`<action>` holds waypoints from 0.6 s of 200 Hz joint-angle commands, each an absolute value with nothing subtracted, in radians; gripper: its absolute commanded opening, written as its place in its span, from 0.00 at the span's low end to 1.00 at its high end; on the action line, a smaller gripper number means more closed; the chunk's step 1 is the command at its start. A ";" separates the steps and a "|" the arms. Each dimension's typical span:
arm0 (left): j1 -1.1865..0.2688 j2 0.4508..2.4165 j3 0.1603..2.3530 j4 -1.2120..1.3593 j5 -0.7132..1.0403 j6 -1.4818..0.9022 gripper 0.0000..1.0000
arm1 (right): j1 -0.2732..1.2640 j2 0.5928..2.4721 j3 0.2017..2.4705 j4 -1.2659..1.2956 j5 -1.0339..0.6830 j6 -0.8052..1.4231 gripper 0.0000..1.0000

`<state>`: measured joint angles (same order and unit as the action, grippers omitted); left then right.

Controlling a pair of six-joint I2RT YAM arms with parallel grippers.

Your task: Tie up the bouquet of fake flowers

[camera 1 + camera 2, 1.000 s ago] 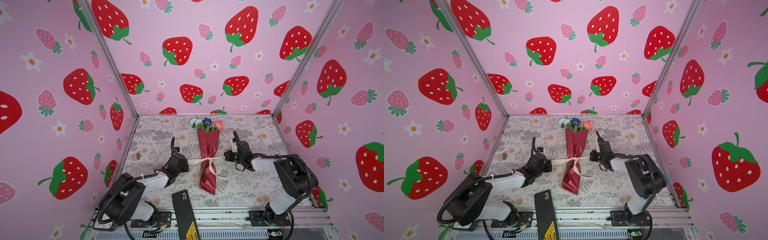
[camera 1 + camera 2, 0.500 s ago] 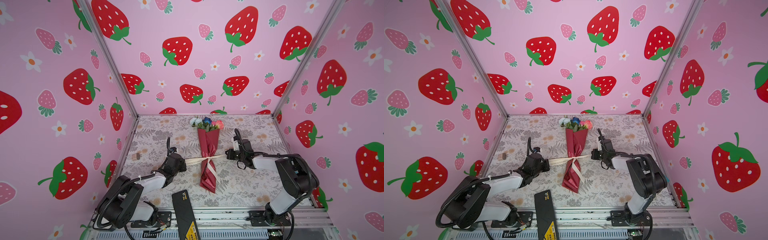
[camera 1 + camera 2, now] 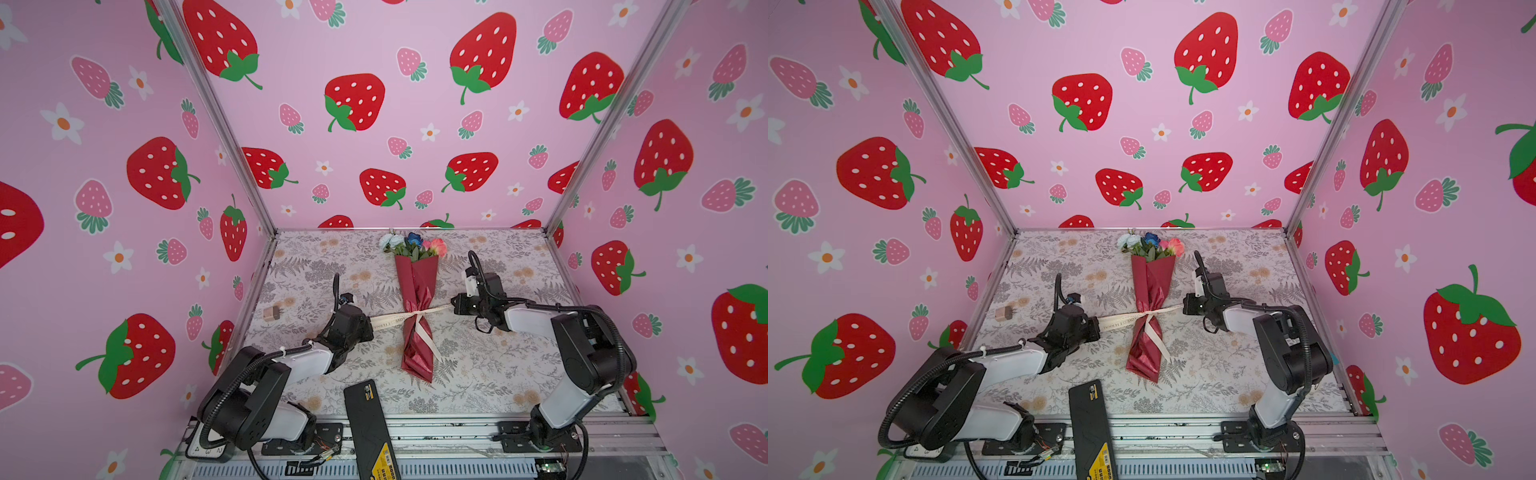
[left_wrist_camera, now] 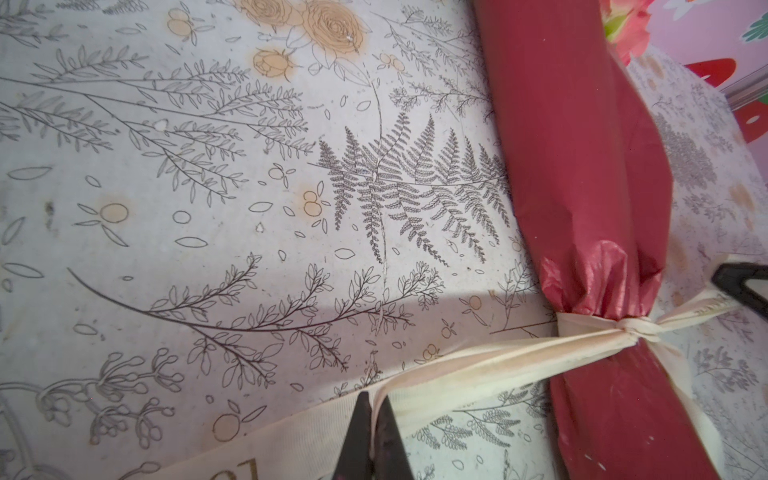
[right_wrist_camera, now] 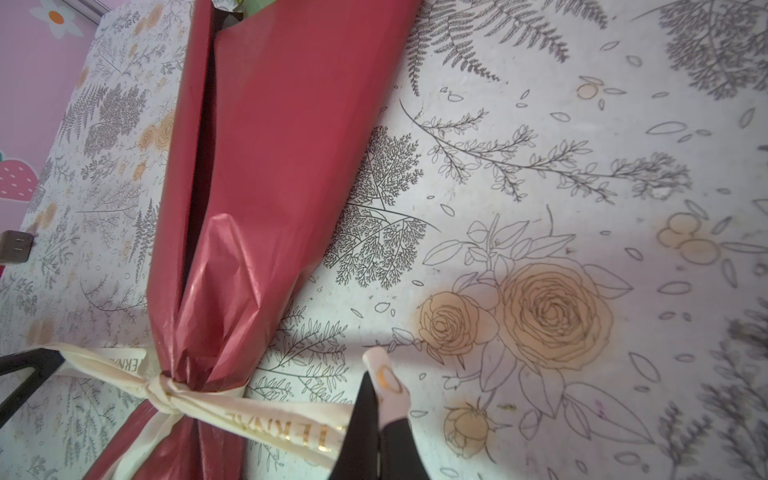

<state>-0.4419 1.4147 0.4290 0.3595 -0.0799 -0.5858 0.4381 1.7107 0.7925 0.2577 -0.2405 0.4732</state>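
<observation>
The left gripper (image 3: 371, 326) and right gripper (image 3: 454, 305) each clamp 1 end of the ribbon (image 3: 390, 320) knotted around the bouquet (image 3: 417, 286).

We see a floral-print table (image 3: 498, 374) bearing the bouquet (image 3: 417, 286) at its middle and a block (image 3: 271, 313) near its left edge.

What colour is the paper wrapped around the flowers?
Dark, shiny red. The wrapping paper shows best in the right wrist view.
</observation>
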 commanded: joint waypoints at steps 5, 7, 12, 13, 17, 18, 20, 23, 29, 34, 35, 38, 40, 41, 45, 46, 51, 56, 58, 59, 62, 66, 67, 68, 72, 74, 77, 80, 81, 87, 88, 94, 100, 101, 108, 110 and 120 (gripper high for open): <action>-0.387 1.440 0.419 0.250 -0.268 -0.636 0.00 | 0.377 1.750 0.813 0.201 -0.071 0.448 0.00; -0.387 1.442 0.419 0.250 -0.268 -0.638 0.00 | 0.377 1.751 0.814 0.201 -0.070 0.449 0.00; -0.386 1.446 0.420 0.253 -0.268 -0.641 0.00 | 0.377 1.757 0.816 0.201 -0.071 0.449 0.00; -0.385 1.447 0.420 0.253 -0.268 -0.642 0.00 | 0.377 1.757 0.817 0.202 -0.071 0.449 0.00; -0.385 1.449 0.421 0.255 -0.266 -0.644 0.00 | 0.377 1.759 0.819 0.201 -0.075 0.449 0.00; -0.385 1.451 0.422 0.256 -0.266 -0.644 0.00 | 0.377 1.760 0.819 0.201 -0.076 0.448 0.00; -0.384 1.452 0.422 0.257 -0.265 -0.644 0.00 | 0.377 1.762 0.820 0.201 -0.078 0.448 0.00; -0.384 1.455 0.424 0.262 -0.262 -0.643 0.00 | 0.377 1.764 0.821 0.202 -0.082 0.447 0.00; -0.382 1.461 0.431 0.267 -0.253 -0.639 0.00 | 0.378 1.765 0.824 0.207 -0.091 0.445 0.00; -0.383 1.466 0.436 0.271 -0.244 -0.633 0.00 | 0.379 1.766 0.826 0.215 -0.106 0.443 0.00; -0.382 1.467 0.437 0.273 -0.242 -0.631 0.00 | 0.379 1.766 0.827 0.215 -0.109 0.442 0.00; -0.382 1.469 0.442 0.276 -0.236 -0.625 0.00 | 0.380 1.766 0.828 0.217 -0.118 0.442 0.00; -0.383 1.471 0.446 0.279 -0.231 -0.620 0.00 | 0.380 1.766 0.829 0.218 -0.125 0.442 0.00; -0.384 1.472 0.448 0.280 -0.229 -0.618 0.00 | 0.380 1.766 0.830 0.219 -0.127 0.441 0.00; -0.383 1.475 0.455 0.288 -0.217 -0.607 0.00 | 0.384 1.765 0.833 0.222 -0.142 0.439 0.00; -0.383 1.475 0.456 0.291 -0.215 -0.606 0.00 | 0.384 1.765 0.835 0.222 -0.144 0.438 0.00; -0.383 1.480 0.463 0.305 -0.198 -0.594 0.00 | 0.390 1.765 0.841 0.222 -0.162 0.433 0.00; -0.383 1.482 0.473 0.316 -0.185 -0.584 0.00 | 0.397 1.764 0.850 0.221 -0.176 0.428 0.00; -0.383 1.483 0.477 0.319 -0.179 -0.581 0.00 | 0.399 1.764 0.853 0.219 -0.181 0.426 0.00; -0.383 1.483 0.479 0.321 -0.177 -0.579 0.00 | 0.400 1.764 0.854 0.218 -0.184 0.425 0.00; -0.383 1.485 0.485 0.325 -0.169 -0.574 0.00 | 0.406 1.762 0.860 0.217 -0.191 0.423 0.00; -0.383 1.487 0.495 0.331 -0.159 -0.566 0.00 | 0.411 1.760 0.869 0.214 -0.202 0.419 0.00; -0.383 1.487 0.497 0.332 -0.157 -0.564 0.00 | 0.414 1.760 0.869 0.214 -0.205 0.418 0.00; -0.383 1.487 0.501 0.332 -0.155 -0.563 0.00 | 0.416 1.760 0.871 0.213 -0.207 0.417 0.00; -0.383 1.487 0.513 0.331 -0.148 -0.557 0.00 | 0.421 1.759 0.879 0.208 -0.214 0.414 0.00; -0.383 1.486 0.519 0.329 -0.144 -0.553 0.00 | 0.425 1.758 0.882 0.207 -0.216 0.413 0.00; -0.383 1.487 0.528 0.328 -0.140 -0.549 0.00 | 0.429 1.756 0.887 0.204 -0.218 0.413 0.00; -0.383 1.488 0.537 0.327 -0.135 -0.544 0.00 | 0.433 1.753 0.893 0.201 -0.221 0.413 0.00; -0.383 1.488 0.541 0.327 -0.133 -0.541 0.00 | 0.435 1.752 0.894 0.200 -0.223 0.413 0.00; -0.384 1.490 0.558 0.323 -0.121 -0.530 0.00 | 0.441 1.750 0.901 0.197 -0.232 0.411 0.05; -0.384 1.490 0.562 0.323 -0.120 -0.528 0.00 | 0.441 1.748 0.902 0.197 -0.233 0.411 0.06; -0.382 1.492 0.580 0.317 -0.108 -0.516 0.00 | 0.444 1.742 0.910 0.195 -0.244 0.412 0.17; -0.383 1.497 0.598 0.313 -0.096 -0.503 0.00 | 0.445 1.739 0.916 0.194 -0.257 0.413 0.26; -0.383 1.498 0.601 0.312 -0.094 -0.502 0.00 | 0.445 1.738 0.919 0.194 -0.260 0.413 0.28; -0.383 1.508 0.625 0.306 -0.078 -0.487 0.00 | 0.445 1.736 0.928 0.186 -0.275 0.413 0.36; -0.383 1.512 0.631 0.303 -0.074 -0.484 0.00 | 0.445 1.735 0.932 0.183 -0.279 0.413 0.37; -0.382 1.531 0.665 0.282 -0.048 -0.467 0.02 | 0.446 1.735 0.949 0.165 -0.300 0.409 0.43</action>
<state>-0.3901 1.4963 0.5735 0.3305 -0.0669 -0.5270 0.4446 1.7535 0.9051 0.2115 -0.2676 0.4290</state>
